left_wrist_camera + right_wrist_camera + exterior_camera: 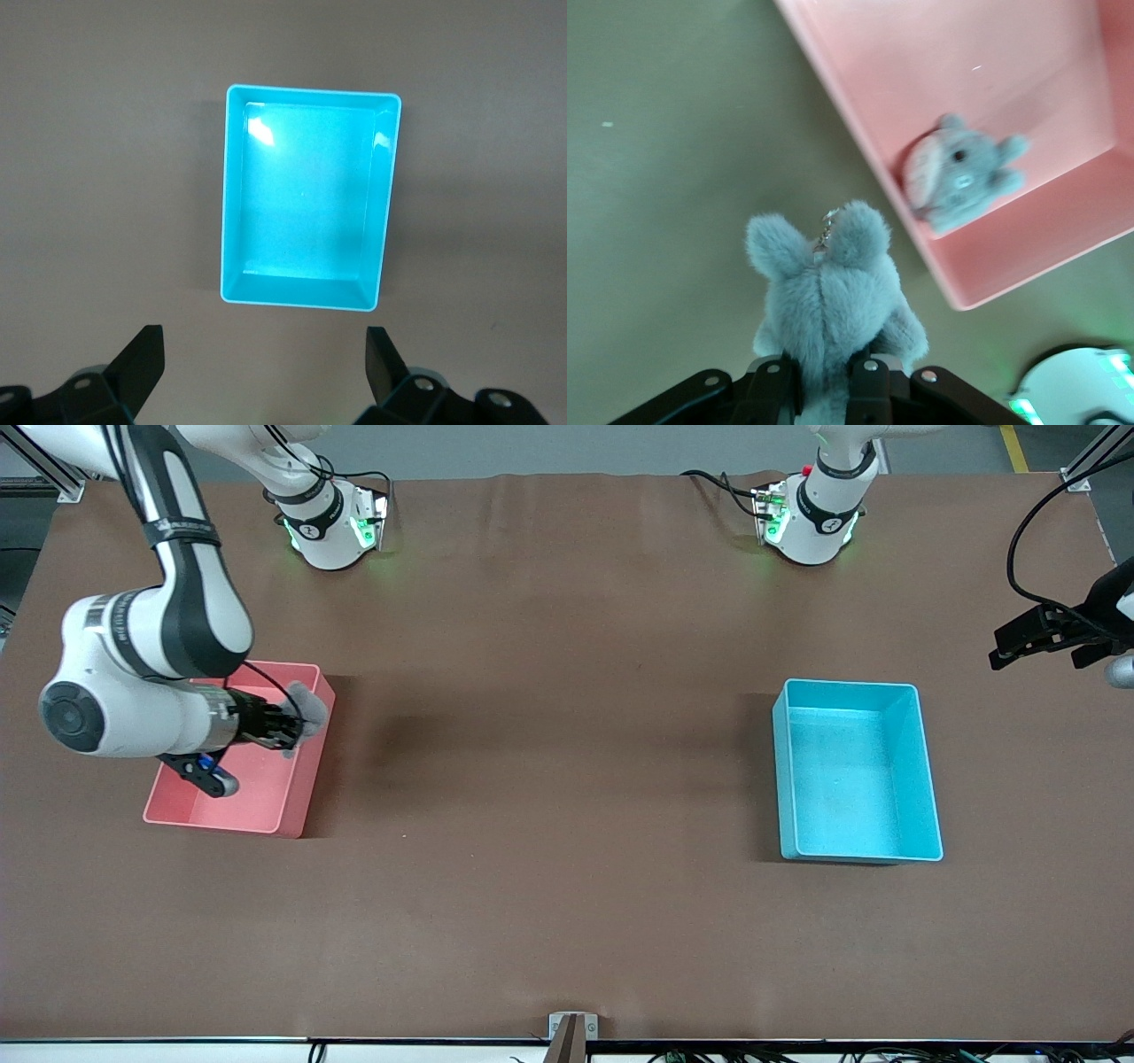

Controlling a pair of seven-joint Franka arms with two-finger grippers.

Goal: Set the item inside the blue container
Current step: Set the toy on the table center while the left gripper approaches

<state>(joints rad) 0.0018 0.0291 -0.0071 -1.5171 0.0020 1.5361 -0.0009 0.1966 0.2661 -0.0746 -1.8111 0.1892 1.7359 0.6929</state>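
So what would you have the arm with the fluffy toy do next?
Probably carry it across the table to the blue bin, which looks empty. The right gripper is shut on a grey plush over the pink bin's edge; a second plush lies inside it. The left gripper waits open above the blue bin.

Front camera high, facing robots; wrist cameras look down.

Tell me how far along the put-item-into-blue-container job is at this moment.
Done: the right end effector has shut on a grey plush toy and holds it over the pink bin. A second plush lies in that bin. Left: carrying the toy to the blue container, which is empty. The left end effector waits open above it.
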